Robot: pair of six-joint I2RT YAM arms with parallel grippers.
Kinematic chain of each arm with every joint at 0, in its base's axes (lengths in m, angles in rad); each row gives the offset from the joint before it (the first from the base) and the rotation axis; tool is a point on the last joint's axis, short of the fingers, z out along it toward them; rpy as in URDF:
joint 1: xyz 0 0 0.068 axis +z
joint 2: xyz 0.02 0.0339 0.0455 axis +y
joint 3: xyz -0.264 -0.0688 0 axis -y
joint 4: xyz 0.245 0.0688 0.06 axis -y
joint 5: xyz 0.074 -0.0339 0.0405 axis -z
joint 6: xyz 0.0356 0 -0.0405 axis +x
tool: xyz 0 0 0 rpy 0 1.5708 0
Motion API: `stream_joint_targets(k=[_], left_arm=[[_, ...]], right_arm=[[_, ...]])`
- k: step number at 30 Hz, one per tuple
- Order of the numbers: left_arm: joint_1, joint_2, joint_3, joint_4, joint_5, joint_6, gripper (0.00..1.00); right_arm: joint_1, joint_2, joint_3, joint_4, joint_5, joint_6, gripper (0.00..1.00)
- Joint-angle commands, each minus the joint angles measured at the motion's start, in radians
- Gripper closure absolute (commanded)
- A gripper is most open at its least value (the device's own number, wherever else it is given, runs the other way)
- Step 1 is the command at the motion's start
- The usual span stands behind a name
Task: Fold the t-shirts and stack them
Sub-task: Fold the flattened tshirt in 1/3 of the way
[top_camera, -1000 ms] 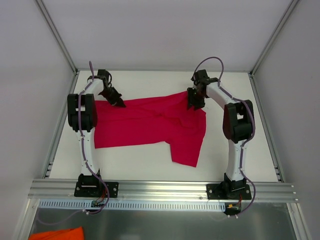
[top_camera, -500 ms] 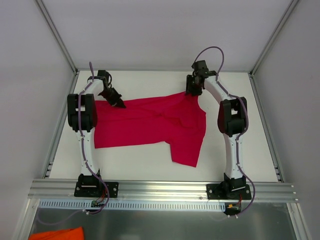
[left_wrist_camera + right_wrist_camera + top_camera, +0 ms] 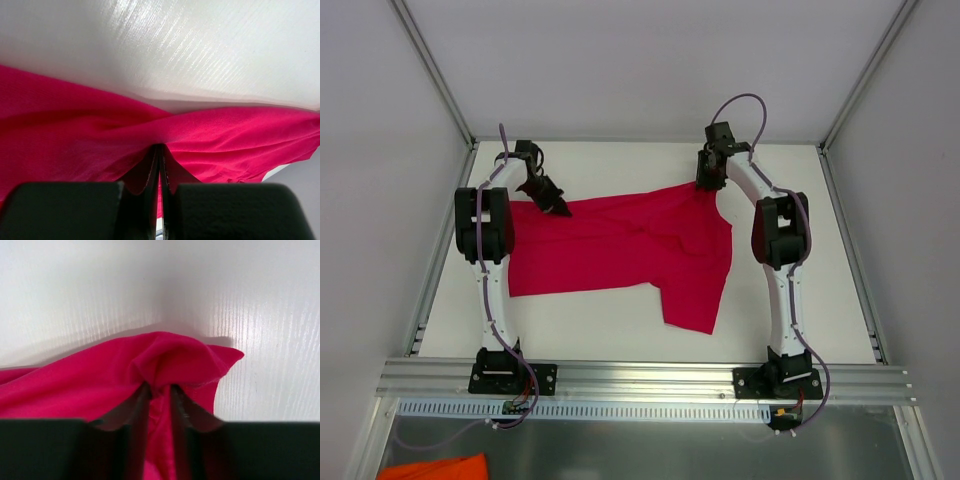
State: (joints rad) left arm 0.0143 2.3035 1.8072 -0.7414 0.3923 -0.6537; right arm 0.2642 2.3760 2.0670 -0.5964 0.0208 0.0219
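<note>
The red t-shirt [image 3: 620, 250] lies spread on the white tabletop [image 3: 620, 320]; left fingers [image 3: 150, 167] pinch it near its far edge, right fingers [image 3: 137, 407] nip a raised fold at its far right corner.

Looks like I'm running this in a lab test cell

I'm seeing a white table [image 3: 620, 330] boxed in by blank panels [image 3: 650, 60] and aluminium framing [image 3: 640, 378], arms bolted to the rail.
</note>
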Motion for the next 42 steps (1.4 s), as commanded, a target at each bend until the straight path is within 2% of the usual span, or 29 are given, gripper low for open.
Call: stream_joint_targets(k=[1, 3, 12, 15, 20, 26, 27, 28, 30, 33, 36, 38, 41, 42], left_arm=[[0.006, -0.033, -0.011, -0.059, -0.024, 0.034, 1.0], [0.004, -0.033, -0.009, -0.059, -0.026, 0.034, 1.0], [0.004, -0.033, -0.012, -0.055, -0.021, 0.029, 1.0], [0.004, -0.035, -0.014, -0.053, -0.024, 0.026, 1.0], [0.004, -0.03, -0.028, -0.039, -0.018, 0.02, 1.0], [0.004, -0.029, -0.034, -0.026, -0.01, 0.014, 1.0], [0.006, -0.029, -0.035, -0.024, -0.009, 0.014, 1.0], [0.006, -0.027, -0.035, -0.023, -0.007, 0.014, 1.0], [0.004, -0.03, -0.037, -0.021, -0.003, 0.012, 1.0], [0.004, -0.035, -0.045, -0.013, 0.0, 0.009, 1.0], [0.004, -0.035, -0.051, -0.006, 0.005, 0.003, 1.0], [0.006, -0.039, -0.062, 0.005, 0.01, -0.001, 1.0], [0.006, -0.046, -0.068, 0.013, 0.011, -0.004, 1.0], [0.004, -0.049, -0.068, 0.014, 0.011, -0.004, 1.0]], right_arm=[[-0.011, 0.011, 0.061, 0.0, 0.047, 0.003, 0.78], [-0.011, 0.017, 0.065, -0.003, 0.044, 0.006, 0.99], [-0.014, -0.046, 0.018, -0.006, 0.103, -0.022, 0.99], [-0.014, -0.096, 0.009, -0.039, 0.238, -0.086, 0.99], [-0.019, -0.156, -0.01, -0.091, 0.352, -0.125, 0.99], [-0.019, -0.192, -0.034, -0.129, 0.357, -0.131, 0.98], [-0.02, -0.19, -0.031, -0.138, 0.354, -0.132, 0.95], [-0.02, -0.186, -0.019, -0.163, 0.343, -0.134, 0.67], [-0.019, -0.185, -0.015, -0.18, 0.361, -0.129, 0.39], [-0.02, -0.216, -0.015, -0.198, 0.393, -0.126, 0.2], [-0.02, -0.233, -0.001, -0.217, 0.386, -0.129, 0.14], [-0.02, -0.262, -0.002, -0.224, 0.367, -0.128, 0.13], [-0.02, -0.305, -0.002, -0.259, 0.288, -0.09, 0.17], [-0.02, -0.316, -0.004, -0.294, 0.237, -0.059, 0.23]])
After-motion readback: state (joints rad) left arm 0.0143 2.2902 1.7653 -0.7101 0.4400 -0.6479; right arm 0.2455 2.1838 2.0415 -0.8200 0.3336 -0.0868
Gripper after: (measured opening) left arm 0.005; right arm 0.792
